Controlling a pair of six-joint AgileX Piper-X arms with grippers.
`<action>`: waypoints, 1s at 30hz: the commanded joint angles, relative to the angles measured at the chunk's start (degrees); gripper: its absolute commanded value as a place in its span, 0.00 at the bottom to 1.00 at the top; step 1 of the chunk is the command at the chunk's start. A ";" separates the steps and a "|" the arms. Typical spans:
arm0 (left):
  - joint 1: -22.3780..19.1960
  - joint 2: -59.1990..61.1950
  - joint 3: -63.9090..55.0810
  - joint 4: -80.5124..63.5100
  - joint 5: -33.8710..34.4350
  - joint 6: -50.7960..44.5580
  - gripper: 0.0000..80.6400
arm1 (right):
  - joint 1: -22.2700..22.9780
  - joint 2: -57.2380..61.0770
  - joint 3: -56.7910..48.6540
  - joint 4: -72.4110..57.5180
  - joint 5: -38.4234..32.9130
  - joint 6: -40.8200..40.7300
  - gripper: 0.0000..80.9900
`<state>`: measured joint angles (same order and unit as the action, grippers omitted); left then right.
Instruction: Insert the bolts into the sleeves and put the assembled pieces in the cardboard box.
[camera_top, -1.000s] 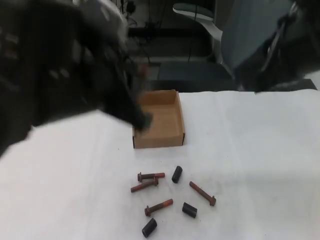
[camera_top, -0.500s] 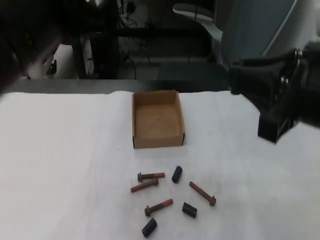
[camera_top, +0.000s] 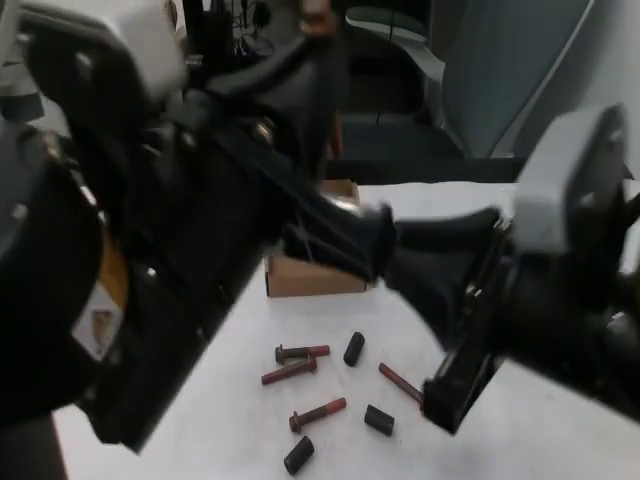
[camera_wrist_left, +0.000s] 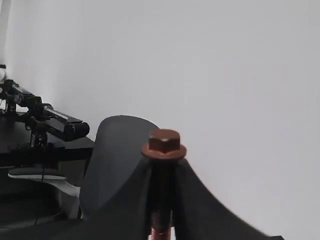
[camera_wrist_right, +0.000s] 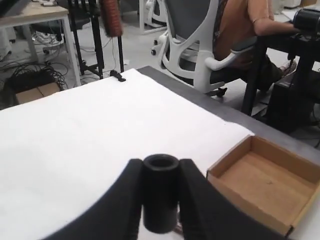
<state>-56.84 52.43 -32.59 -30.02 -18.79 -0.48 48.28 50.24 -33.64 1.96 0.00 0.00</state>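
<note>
My left gripper (camera_wrist_left: 162, 200) is shut on a rusty bolt (camera_wrist_left: 163, 146), held upright with its hex head above the fingers. In my right gripper (camera_wrist_right: 161, 197) stands a black sleeve (camera_wrist_right: 161, 185), bore facing up, the fingers shut on its sides. The cardboard box (camera_wrist_right: 265, 182) lies open and empty beyond it. In the high view both arms hang close to the camera and cover most of the box (camera_top: 310, 277). Several loose bolts (camera_top: 302, 352) and three black sleeves (camera_top: 354, 348) lie on the white bench in front of the box.
The left arm (camera_top: 150, 250) and the right arm (camera_top: 540, 300) block much of the high view. An office chair (camera_wrist_right: 195, 35) and a seated person are beyond the bench's far edge. White bench surface (camera_wrist_right: 75, 135) spreads wide beside the box.
Both arms have swung in front of the high camera and now cover most of the box. The loose bolts and sleeves on the bench have not moved.
</note>
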 joint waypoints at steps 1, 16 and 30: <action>0.55 0.67 0.05 -1.36 0.82 2.37 0.02 | 0.23 1.76 0.02 -1.96 2.98 1.89 0.01; 3.14 3.69 0.47 -4.48 12.48 0.48 0.02 | 0.23 6.54 0.55 -11.73 0.00 -9.65 0.01; 3.66 5.59 1.73 -6.74 7.01 2.00 0.02 | 0.23 6.54 0.78 -20.65 0.00 -10.56 0.01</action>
<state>-53.68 58.07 -31.03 -35.59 -10.47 0.37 48.42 56.88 -32.64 -17.25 -1.10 -10.27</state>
